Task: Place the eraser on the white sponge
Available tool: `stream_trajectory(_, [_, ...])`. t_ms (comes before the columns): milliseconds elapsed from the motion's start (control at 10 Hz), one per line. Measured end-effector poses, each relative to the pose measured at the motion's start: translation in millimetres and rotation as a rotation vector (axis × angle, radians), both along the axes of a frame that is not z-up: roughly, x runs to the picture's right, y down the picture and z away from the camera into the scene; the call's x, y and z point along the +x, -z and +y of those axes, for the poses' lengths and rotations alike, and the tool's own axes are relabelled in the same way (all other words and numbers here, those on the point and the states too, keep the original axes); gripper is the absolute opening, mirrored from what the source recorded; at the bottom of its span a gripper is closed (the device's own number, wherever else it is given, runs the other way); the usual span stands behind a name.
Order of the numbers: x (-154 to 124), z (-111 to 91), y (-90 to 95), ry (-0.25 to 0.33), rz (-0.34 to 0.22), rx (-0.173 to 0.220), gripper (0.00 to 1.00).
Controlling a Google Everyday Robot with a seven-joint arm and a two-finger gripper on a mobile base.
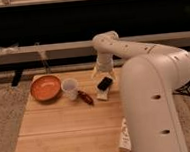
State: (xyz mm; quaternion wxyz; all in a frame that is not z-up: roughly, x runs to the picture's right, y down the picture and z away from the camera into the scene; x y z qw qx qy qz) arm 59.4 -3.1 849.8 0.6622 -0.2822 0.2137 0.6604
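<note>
The light wooden slatted desk (68, 128) has its whole front half bare, from the left edge across to a white object with dark markings beside the big white robot arm (151, 100) that covers its right edge. The things sit in a row along the far edge. The claw (102, 72) hangs at the far right of that row, pointing down, its pale fingers (95, 72) spread to a moderate gap well above the small flat black rectangular eraser (105, 83); it seems to hold nothing, though contact is hard to judge. The eraser lies tilted on the small pale off-white rectangular sponge (102, 94), whose near end shows below it. Just left lies a small dark red object (85, 97), then a white cup (69, 88), then an orange round bowl (45, 87) near the far left corner.
</note>
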Motion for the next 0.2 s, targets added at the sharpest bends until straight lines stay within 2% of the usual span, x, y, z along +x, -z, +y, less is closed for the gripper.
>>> stream_trajectory(200, [-0.2, -3.7, 8.4, 0.012, -0.029, 0.017, 0.80])
